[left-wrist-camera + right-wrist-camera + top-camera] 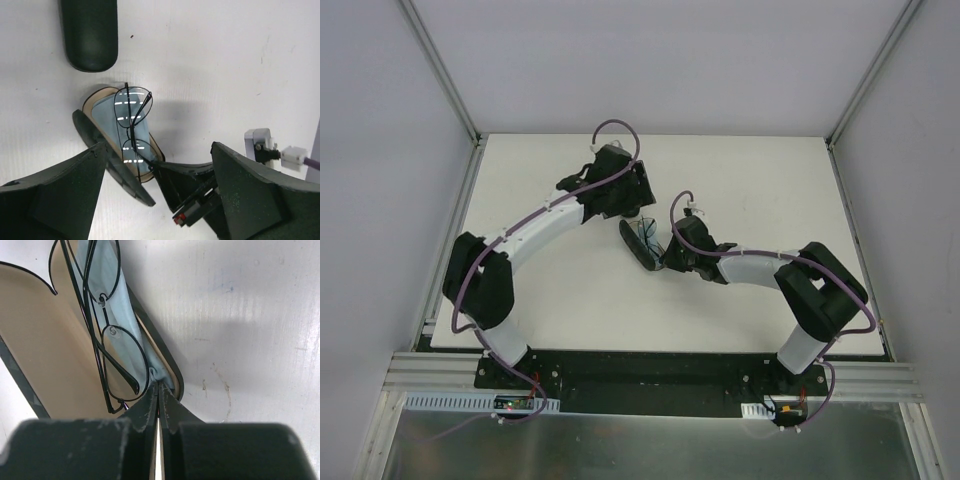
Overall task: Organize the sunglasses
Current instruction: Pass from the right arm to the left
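Observation:
The thin dark wire-framed sunglasses (131, 122) lie folded on a light-blue cloth (107, 107) inside an open black case (90, 127) with a tan lining. They also show in the right wrist view (107, 335) and the top view (645, 238). My right gripper (159, 385) is shut, pinching a bunched corner of the cloth (131, 320) at the case's near end. My left gripper (160, 147) is open and empty, hovering above the case with the right gripper's tips well below its fingers. The orange sunglasses are out of view.
A closed black oval case (90, 32) lies on the white table just beyond the open one. In the top view both arms meet at mid-table, left gripper (638, 200), right gripper (665, 258). Grey walls enclose the table.

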Controlling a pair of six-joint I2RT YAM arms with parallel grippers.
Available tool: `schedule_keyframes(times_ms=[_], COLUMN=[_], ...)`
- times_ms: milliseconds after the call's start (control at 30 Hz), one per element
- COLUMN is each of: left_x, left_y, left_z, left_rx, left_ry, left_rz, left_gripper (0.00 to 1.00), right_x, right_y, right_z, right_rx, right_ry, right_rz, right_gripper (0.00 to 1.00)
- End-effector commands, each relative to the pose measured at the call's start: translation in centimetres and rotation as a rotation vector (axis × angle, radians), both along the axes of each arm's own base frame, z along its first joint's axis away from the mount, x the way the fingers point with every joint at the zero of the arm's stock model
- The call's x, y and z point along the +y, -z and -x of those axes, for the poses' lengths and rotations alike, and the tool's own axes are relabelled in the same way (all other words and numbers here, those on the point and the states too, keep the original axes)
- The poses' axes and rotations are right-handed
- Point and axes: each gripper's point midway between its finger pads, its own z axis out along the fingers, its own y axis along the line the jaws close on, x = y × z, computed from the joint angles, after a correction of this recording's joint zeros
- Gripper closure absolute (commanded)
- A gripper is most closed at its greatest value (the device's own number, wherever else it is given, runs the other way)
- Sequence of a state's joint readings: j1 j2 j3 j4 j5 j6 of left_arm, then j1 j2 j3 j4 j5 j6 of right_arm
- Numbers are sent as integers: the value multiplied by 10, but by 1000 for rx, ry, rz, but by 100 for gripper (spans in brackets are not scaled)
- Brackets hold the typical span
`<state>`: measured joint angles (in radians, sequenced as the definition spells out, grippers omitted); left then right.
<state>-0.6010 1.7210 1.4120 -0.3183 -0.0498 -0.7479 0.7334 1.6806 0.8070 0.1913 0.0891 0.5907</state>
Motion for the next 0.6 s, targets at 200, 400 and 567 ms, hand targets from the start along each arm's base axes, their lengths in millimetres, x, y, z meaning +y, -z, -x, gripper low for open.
schedule_keyframes(times_ms=[200, 400, 567], left_x=[33, 49, 49], left_y=[-14, -4, 8], left_z=[44, 69, 78], left_rx=[28, 9, -5], left_ry=[1, 27, 61], left_rz=[226, 298, 354], left_gripper=[21, 27, 30], right_x=[2, 3, 3], right_y=[3, 5, 7], right_z=[-4, -3, -2], right_rx=[3, 10, 13], right_ry=[5, -2, 1], right_rz=[-18, -23, -25], right_gripper=[99, 99, 99])
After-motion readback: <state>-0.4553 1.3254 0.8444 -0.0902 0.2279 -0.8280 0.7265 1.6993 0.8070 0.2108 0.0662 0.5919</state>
